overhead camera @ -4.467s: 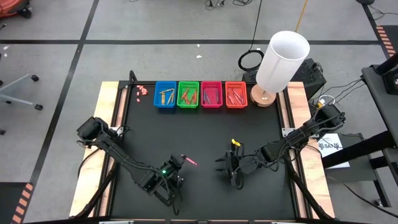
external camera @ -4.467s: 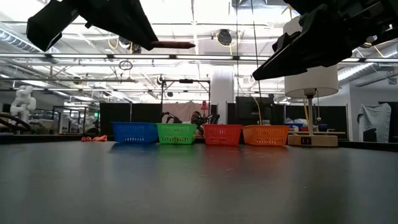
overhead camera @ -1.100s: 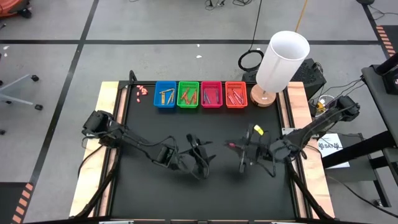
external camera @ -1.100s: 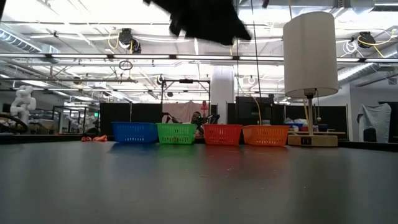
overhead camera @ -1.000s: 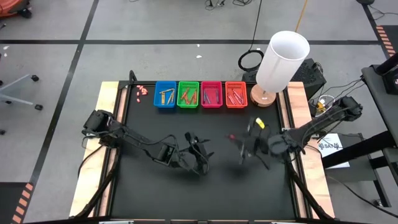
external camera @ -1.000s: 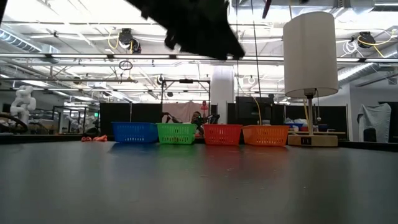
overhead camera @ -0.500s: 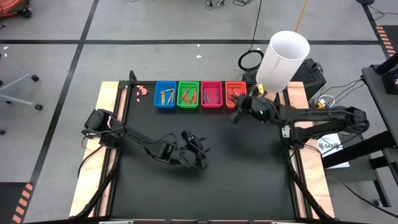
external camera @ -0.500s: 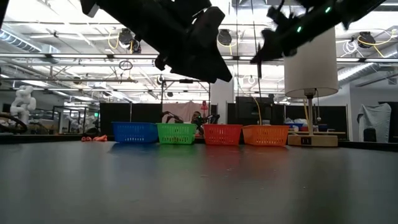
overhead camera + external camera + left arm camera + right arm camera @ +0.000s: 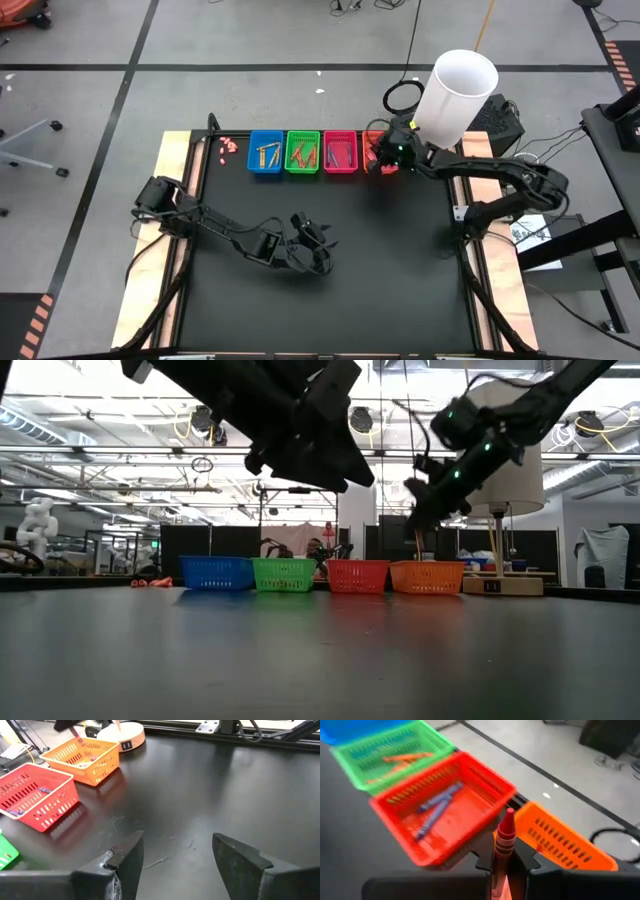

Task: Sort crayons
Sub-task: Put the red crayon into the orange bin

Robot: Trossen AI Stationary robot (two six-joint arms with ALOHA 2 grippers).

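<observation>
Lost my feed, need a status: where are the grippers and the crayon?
Right gripper shut on red crayon, above orange basket. Left gripper open, empty, mid-table. Nothing in the way.

Four baskets, blue (image 9: pixel 265 153), green (image 9: pixel 302 152), red (image 9: pixel 340 151) and orange (image 9: pixel 374 150), line the frame's upper centre, the right gripper (image 9: pixel 384 158) over the orange one.

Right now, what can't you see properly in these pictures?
- How many crayons lie in the orange basket: in the high view the right pincer covers it.
- The lower end of the red crayon: in the right wrist view the pincer's fingers hide it.
- The tiny pink bits at the table's far corner: too small in the high view.
- The baskets' contents: in the low view their walls hide them.
</observation>
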